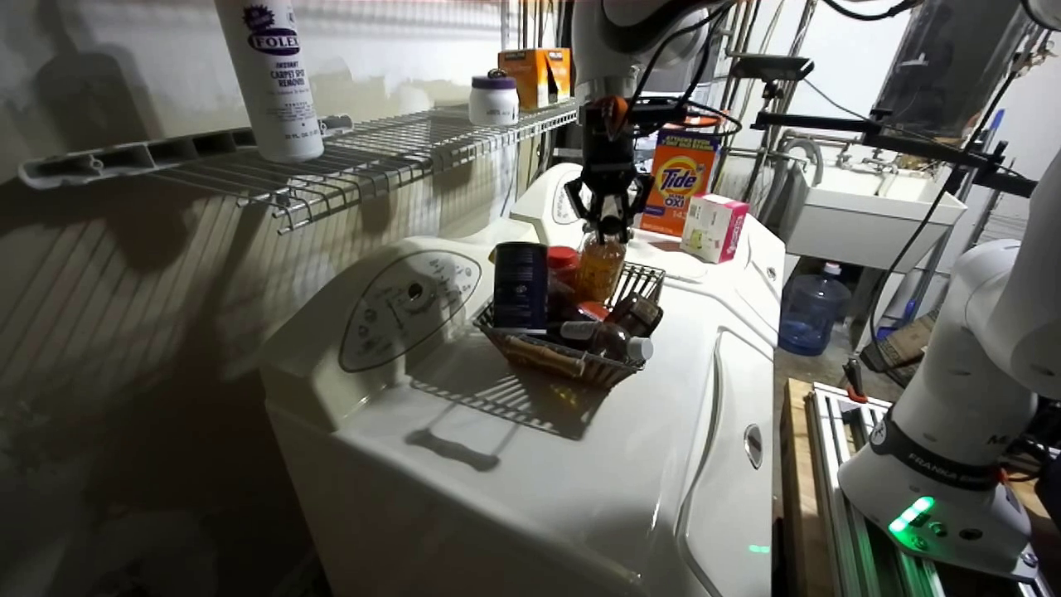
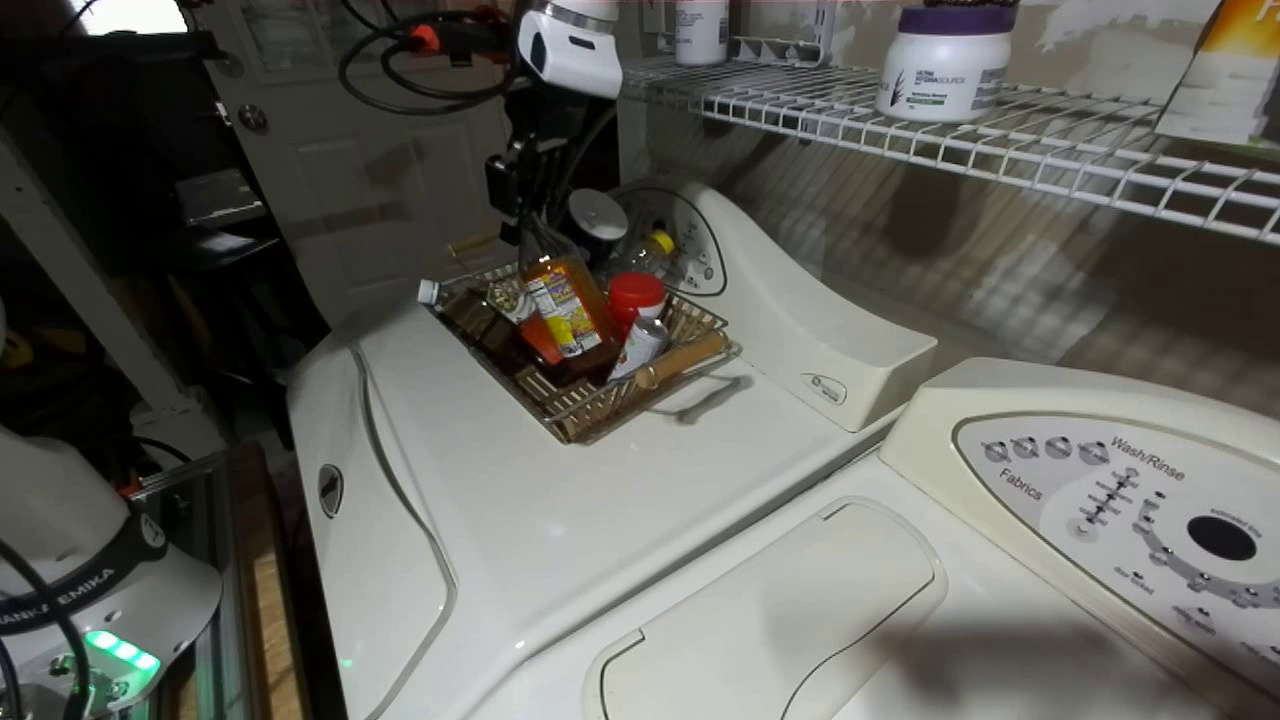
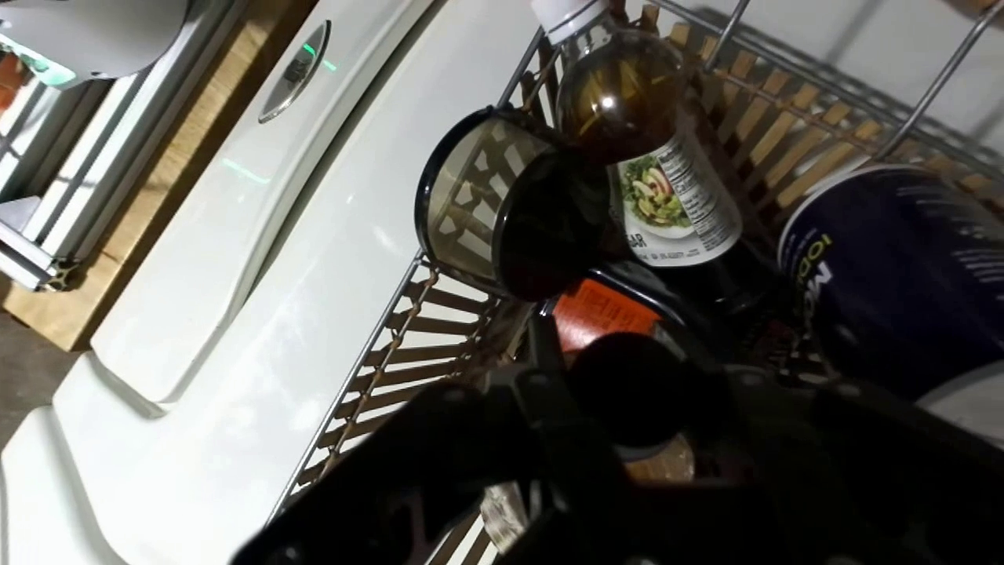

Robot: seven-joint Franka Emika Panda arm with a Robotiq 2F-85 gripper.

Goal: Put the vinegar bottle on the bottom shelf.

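The vinegar bottle (image 2: pixel 568 310) is held near its top by the gripper (image 1: pixel 612 232), whose jaws are drawn almost together, parted only by the narrow upper end; nothing else is gripped. The bottle's body is inside the slatted basket (image 2: pixel 598 408), leaning, with its neck toward the left in an exterior view; whether the base touches the basket floor cannot be told. The white wire shelf (image 2: pixel 845 130) has not been reached, so the step in hand is judged to be the lift out.

A slow, straight rise should be made before any sideways travel: in an exterior view a red-lidded jar (image 2: pixel 634 300) is seen just to the bottle's right, and in an exterior view a dark blue salt canister (image 1: pixel 520 286) on its near left, and either could be dragged or tipped. Because the hold is high, swinging of the heavier lower part is to be expected, so gentle starts and stops are advised.

The base should be raised past the shelf's front lip before it is carried inward. A landing between the Folex carpet spot remover bottle (image 1: pixel 278 91) and the purple-lidded white jar (image 1: pixel 494 101) seems suitable. The bottle should be set upright across several rods and released only once steady.
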